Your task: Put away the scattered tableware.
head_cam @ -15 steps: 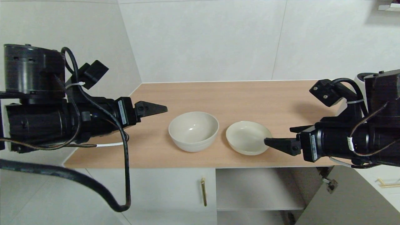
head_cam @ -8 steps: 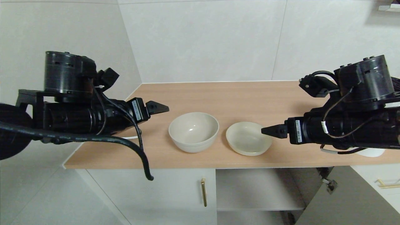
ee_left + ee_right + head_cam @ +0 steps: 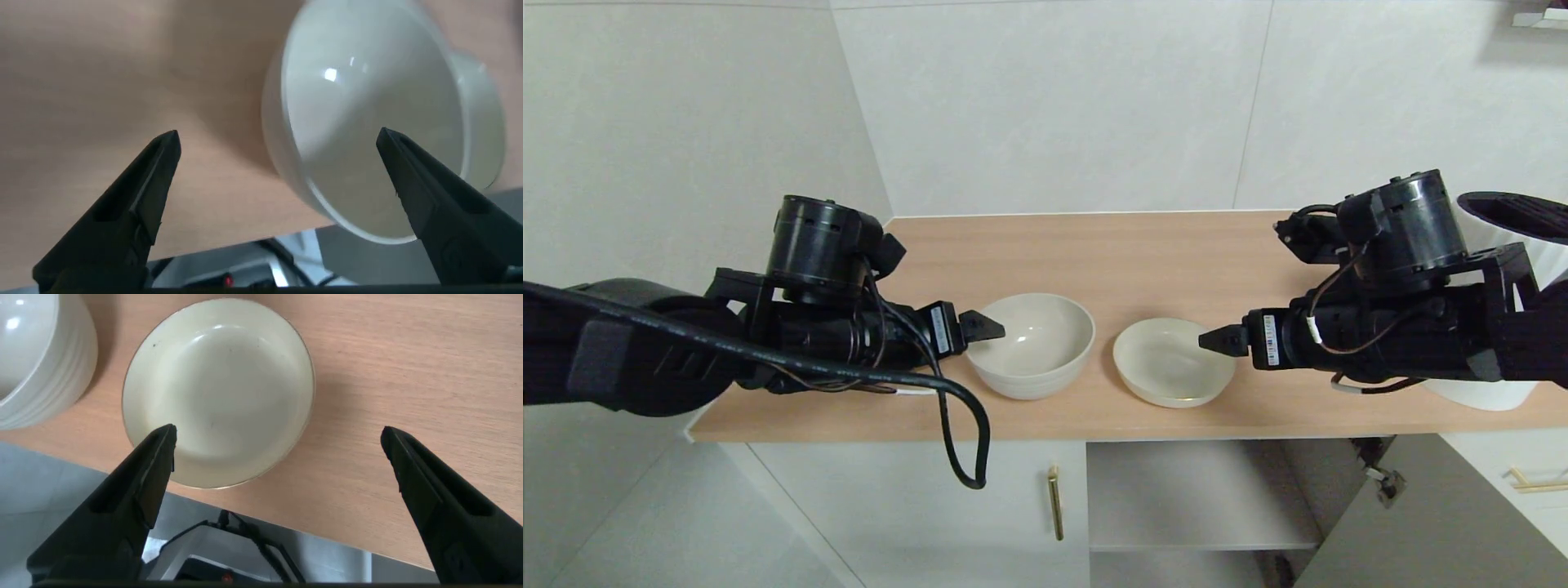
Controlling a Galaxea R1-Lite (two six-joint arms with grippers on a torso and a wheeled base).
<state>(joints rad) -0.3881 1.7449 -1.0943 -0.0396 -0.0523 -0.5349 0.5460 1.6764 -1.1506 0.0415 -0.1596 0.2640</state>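
**Two bowls on the table, an open hand at each**

Deep bowl (image 3: 1029,343) just left of centre in the head view, on the front half of the table (image 3: 1143,253). Left hand (image 3: 990,327) right at its left rim, level with the lip; contact not clear. Fingers spread wide, nothing gripped. From the left wrist view, bowl partly inside the gap and nearer one finger than the other.

Shallow bowl (image 3: 1172,359) just right of centre, close beside the deep one but apart from it. Right hand (image 3: 1215,339) over its right rim, also spread wide and holding nothing. From the right wrist view, shallow bowl between the two fingers, off-centre towards one of them, with the deep bowl's flank beyond it.

No obstacle between either hand and its bowl. White vessel (image 3: 1486,394) at the right edge of the head view, largely hidden behind the right arm. Below the table front, a cupboard (image 3: 915,498) with a slim brass handle (image 3: 1054,501), and next to it an open shelf (image 3: 1192,543) at lower centre. Pale tiled wall (image 3: 1054,106) across the upper frame.

Both bowls off-white, glossy, round; the deep one with faint horizontal ridges on its outer wall, the shallow one with a thin darker line along its rim. Table of light wood grain, matt. Fingers black, tapered to points.
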